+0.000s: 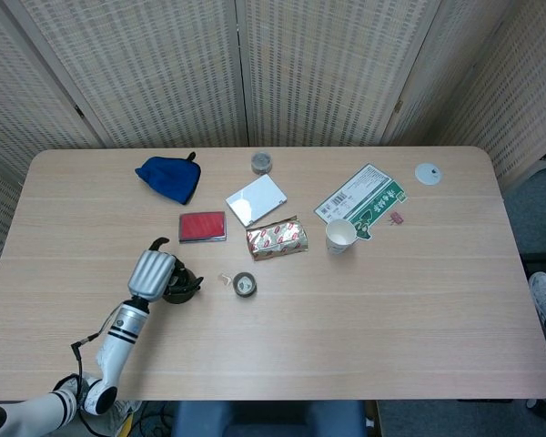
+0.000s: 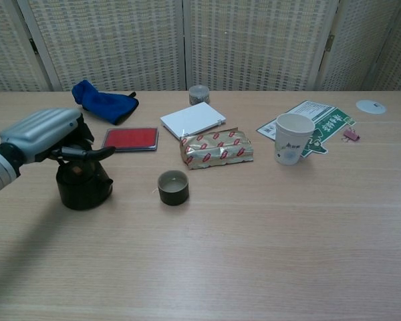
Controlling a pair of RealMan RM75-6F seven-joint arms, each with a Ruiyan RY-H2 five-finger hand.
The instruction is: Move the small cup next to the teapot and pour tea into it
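1. Sitting on the pale wood-grain table [image 2: 267, 254] is a squat, dark, matte teapot [image 2: 83, 184], rounded in the body, with a thin dark handle arching over its top.
2. Just to its right, the small cup [image 2: 173, 187] is standing upright: a short dark cylinder with a lighter inside. The two are near each other but not touching.
3. Further back, a crinkled foil packet [image 2: 216, 148] in red and gold is lying beside a flat white box [image 2: 192, 120], a flat red case [image 2: 131, 139] and a soft, bunched blue cloth [image 2: 103, 103].
4. A white paper cup [image 2: 292, 138] is standing at the edge of a green and white printed sheet [image 2: 314, 120]; a small grey jar [image 2: 199, 94] and a white disc [image 2: 370, 106] are lying toward the far side.
5. The head view is showing the table's whole rounded outline and the left forearm, banded white and black, running up from the near-left edge to the teapot [image 1: 180, 284]; it is also showing the small cup [image 1: 245, 284] from above.
6. The chest view is showing the side profiles instead: the teapot's height, its arched handle, and the gap between it and the cup.
7. The left hand [image 2: 50, 137], with a ribbed silver back, is lying over the teapot, its dark fingers [image 2: 87, 154] closing around the handle at the top.
8. The right hand is not appearing in either view.
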